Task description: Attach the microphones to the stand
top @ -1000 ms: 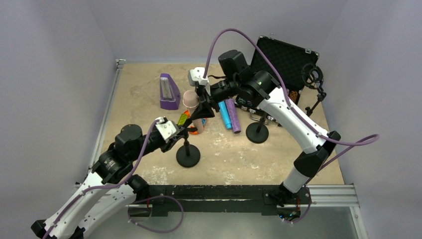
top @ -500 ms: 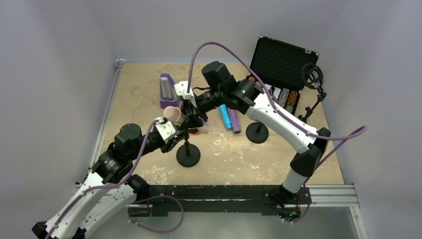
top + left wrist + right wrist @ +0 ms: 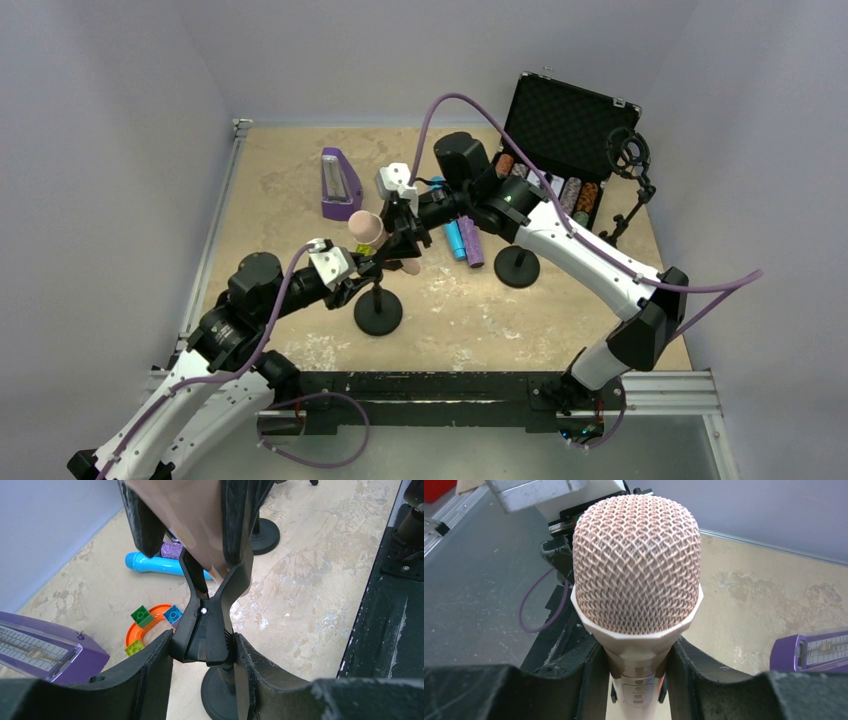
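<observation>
My right gripper [image 3: 398, 232] is shut on the pale pink-beige microphone [image 3: 366, 230], gripped just below its mesh head [image 3: 636, 562], the gripper [image 3: 636, 680] around the handle. My left gripper [image 3: 352, 283] is shut on the handles of the black spring clip [image 3: 207, 625] atop the near stand [image 3: 378, 312], squeezing it. The pink handle [image 3: 195, 520] sits between the clip's spread jaws. The light blue microphone [image 3: 452, 236] and the glittery purple microphone [image 3: 470, 242] lie side by side on the table beyond; the blue one also shows in the left wrist view [image 3: 160, 565].
A second round-based stand [image 3: 517, 266] is right of the lying microphones. A thin stand with a shock mount [image 3: 630, 160] is at the far right beside an open black case [image 3: 570, 125]. A purple metronome [image 3: 338, 187] and an orange brick toy [image 3: 150, 620] are near the clip.
My right arm has tipped the pink microphone from upright to slanted, carried it left and down to the clip, then a little back right. My left gripper stays on the clip.
</observation>
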Available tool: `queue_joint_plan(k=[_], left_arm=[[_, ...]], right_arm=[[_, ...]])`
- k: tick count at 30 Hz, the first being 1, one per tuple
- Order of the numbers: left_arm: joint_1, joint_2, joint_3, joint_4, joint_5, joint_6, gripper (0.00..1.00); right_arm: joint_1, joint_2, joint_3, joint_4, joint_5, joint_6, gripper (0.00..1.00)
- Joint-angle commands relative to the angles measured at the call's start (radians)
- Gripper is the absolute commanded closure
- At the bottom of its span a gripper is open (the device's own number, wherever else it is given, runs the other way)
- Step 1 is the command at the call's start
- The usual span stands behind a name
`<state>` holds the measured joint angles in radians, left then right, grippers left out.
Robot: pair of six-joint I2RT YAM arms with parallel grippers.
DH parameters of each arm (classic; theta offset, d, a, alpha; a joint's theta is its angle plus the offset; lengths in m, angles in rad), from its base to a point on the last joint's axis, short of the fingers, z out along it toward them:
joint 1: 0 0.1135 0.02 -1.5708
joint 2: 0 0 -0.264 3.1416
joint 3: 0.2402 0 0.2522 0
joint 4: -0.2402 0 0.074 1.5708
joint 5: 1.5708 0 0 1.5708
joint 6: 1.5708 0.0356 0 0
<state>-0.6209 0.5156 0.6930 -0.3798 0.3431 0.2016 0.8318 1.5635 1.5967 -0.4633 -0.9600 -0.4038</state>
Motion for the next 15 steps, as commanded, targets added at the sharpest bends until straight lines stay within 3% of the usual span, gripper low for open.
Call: queue_joint_plan(k=[1,6,13,15], left_arm=[[0.013,-0.012,-0.004,0.026,0.038,-0.071,1.00],[0.016,-0.005,-0.004,0.027,0.040,-0.076,1.00],[0.019,-0.005,-0.007,0.024,0.027,-0.085,1.00],[0.019,-0.006,-0.007,0.024,0.026,-0.090,0.95]], right_arm=[[-0.061,-0.044,-0.099,0.078,-0.126,0.121,1.00],[-0.061,-0.060,-0.177,0.196,-0.178,0.159,1.00],[-0.046,-0.038,-0.195,0.226,-0.194,0.174,1.00],[-0.046,-0.042,-0.190,0.216,-0.197,0.166,1.00]])
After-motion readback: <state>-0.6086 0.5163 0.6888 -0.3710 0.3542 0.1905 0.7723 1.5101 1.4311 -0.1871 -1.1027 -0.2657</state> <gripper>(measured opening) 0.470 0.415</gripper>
